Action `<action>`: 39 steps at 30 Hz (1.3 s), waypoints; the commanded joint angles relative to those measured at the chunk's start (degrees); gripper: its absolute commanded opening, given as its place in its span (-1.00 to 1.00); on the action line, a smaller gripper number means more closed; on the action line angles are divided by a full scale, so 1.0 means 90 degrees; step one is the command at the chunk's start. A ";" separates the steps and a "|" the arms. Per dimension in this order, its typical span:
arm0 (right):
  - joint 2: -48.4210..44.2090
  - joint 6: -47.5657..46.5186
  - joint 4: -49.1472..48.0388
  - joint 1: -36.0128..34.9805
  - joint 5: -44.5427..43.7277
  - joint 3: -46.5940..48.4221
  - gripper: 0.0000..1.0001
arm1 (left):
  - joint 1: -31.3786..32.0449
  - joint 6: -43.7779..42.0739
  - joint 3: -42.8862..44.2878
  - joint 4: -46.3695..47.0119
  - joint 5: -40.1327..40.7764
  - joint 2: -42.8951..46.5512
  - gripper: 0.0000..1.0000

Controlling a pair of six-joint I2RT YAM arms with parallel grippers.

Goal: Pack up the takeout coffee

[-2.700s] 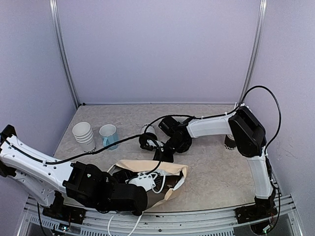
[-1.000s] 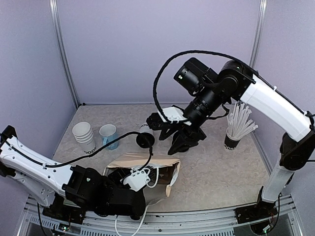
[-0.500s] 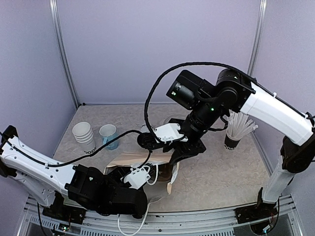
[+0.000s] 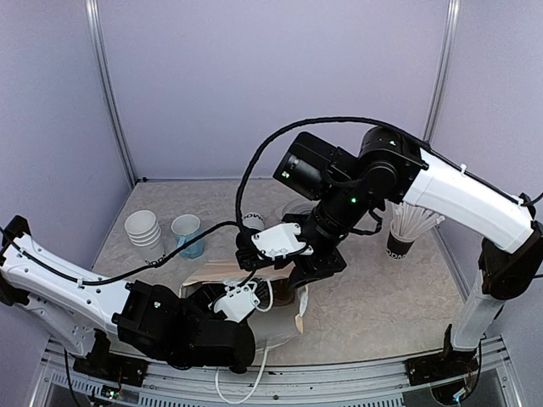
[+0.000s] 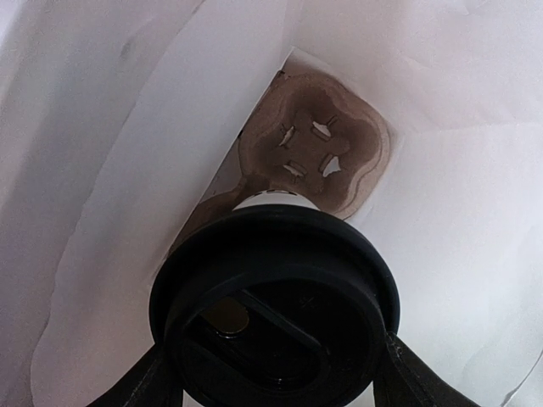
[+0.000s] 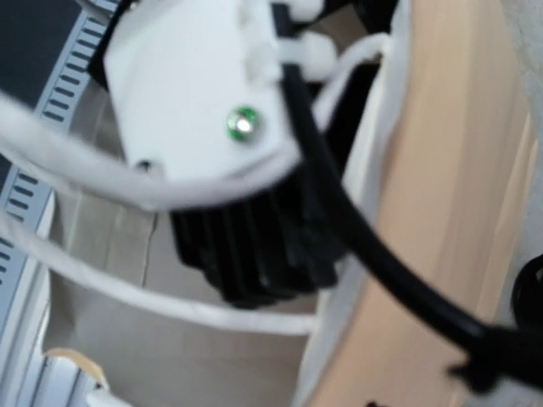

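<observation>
The mottled surface carries the scene. The right arm rises from its base at 5 o'clock and bends at the elbow beside the 3 o'clock wall. Its white upper link sweeps back toward centre, and the wrist folds steeply down. Its end effector sits at the mouth of a tan paper bag; whether those jaws pinch the paper cannot be told.

The left arm lies low, stretched from 8 o'clock along the near edge. Its black wrist is angled toward 1 o'clock and reaches into the bag's mouth. The right wrist camera sees the left arm's white camera housing, green light lit, just beside the bag's tan edge.

Inside the bag, between white paper walls, the left end effector grasps the takeout coffee. Its fingers meet the black lid's rim at 7 and 5 o'clock, and the lid faces the wrist camera. A brown cup carrier lies beyond it at the bag's far end.

At the bag's 12 o'clock a white lettered cup shows, half hidden. A cup of straws stands at 3 o'clock. A stack of white cups and a light-blue mug stand side by side at 9 o'clock.
</observation>
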State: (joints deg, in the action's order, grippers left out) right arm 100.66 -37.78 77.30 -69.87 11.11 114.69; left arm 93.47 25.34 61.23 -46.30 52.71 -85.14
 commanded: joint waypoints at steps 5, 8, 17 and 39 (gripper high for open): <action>0.0152 0.0238 -0.0495 -0.0133 -0.0965 0.0017 -0.71 | -0.0046 0.0051 0.0042 -0.0043 -0.0026 -0.0027 -0.05; 0.0168 0.0232 -0.0529 -0.0120 -0.1027 0.0044 -0.93 | -0.0022 0.0103 -0.0058 -0.0119 -0.0031 0.0024 -0.05; 0.0248 0.0315 -0.0618 0.0206 -0.0922 0.0557 -1.00 | 0.0249 0.0064 -0.0131 -0.0469 0.0159 0.0219 -0.06; -0.0309 -0.0288 0.0176 0.0393 0.0407 0.0551 -0.41 | 0.0013 0.0482 0.0064 -0.0832 -0.0055 -0.0132 -0.09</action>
State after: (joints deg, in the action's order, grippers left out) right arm 100.44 -37.78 78.02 -67.94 12.69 117.95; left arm 93.78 28.42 62.37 -53.49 52.75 -85.91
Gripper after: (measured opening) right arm 0.204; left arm 0.702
